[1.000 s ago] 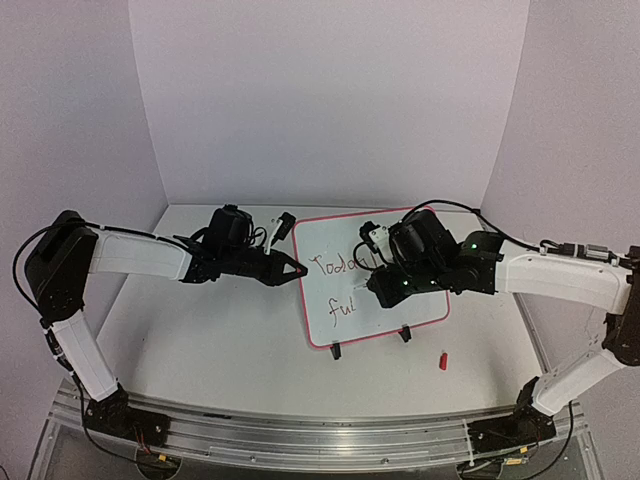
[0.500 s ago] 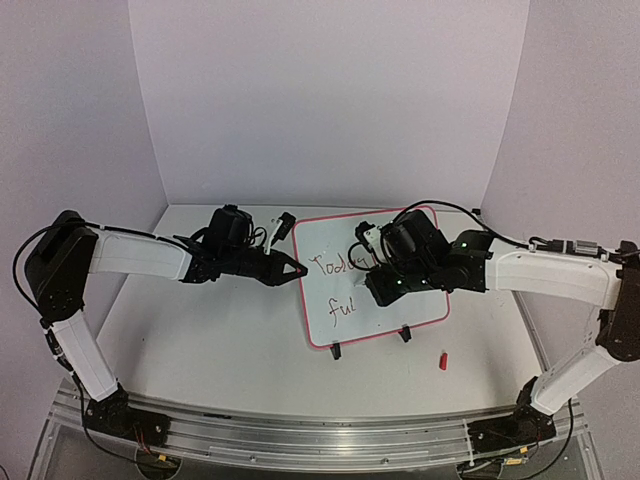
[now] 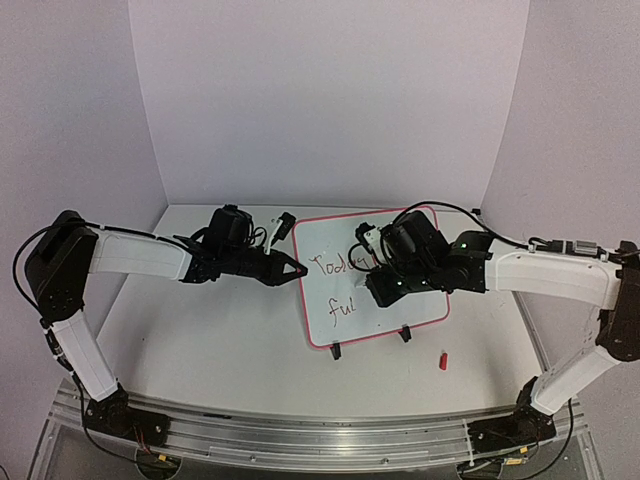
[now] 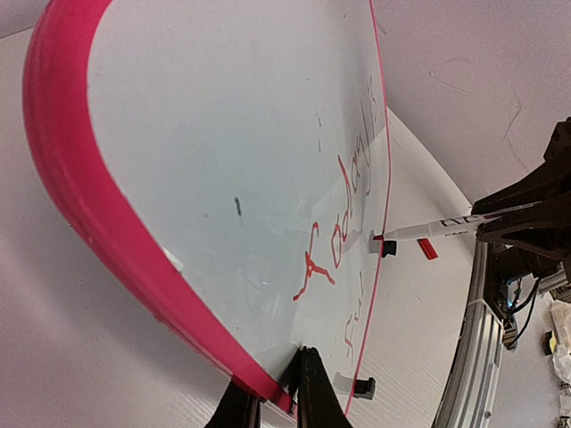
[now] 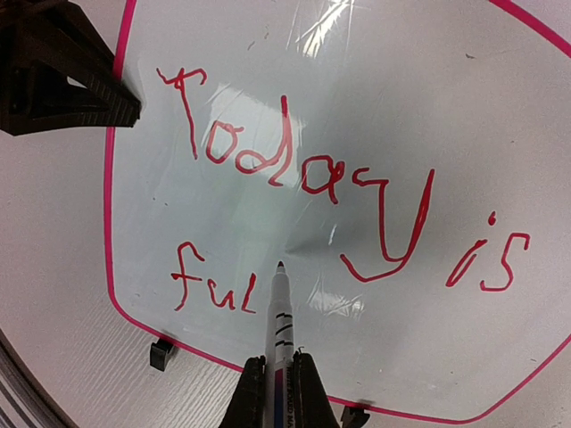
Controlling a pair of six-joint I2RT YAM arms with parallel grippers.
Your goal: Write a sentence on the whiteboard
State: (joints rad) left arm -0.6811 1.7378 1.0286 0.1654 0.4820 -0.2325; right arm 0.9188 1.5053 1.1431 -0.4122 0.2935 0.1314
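My left tool (image 3: 290,268) is clamped on the left edge of the whiteboard (image 3: 400,318), which stands tilted on the table (image 3: 220,340). My right tool (image 5: 272,379) is clamped on a marker (image 5: 279,312); its tip sits just right of "ful" in the red sentence (image 5: 294,169).

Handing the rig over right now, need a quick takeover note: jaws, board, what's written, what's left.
Left gripper: jaws shut on the pink frame of the whiteboard, at its left edge.
Right gripper: jaws shut on the marker, tip just right of "ful"; contact with the board unclear.
Board sits tilted on its stand, mid-table.
Done: the sentence reads "Today is" on line one, "ful" on line two.
Left: finish line two.
Small red piece on the table near the stand, possibly the cap.
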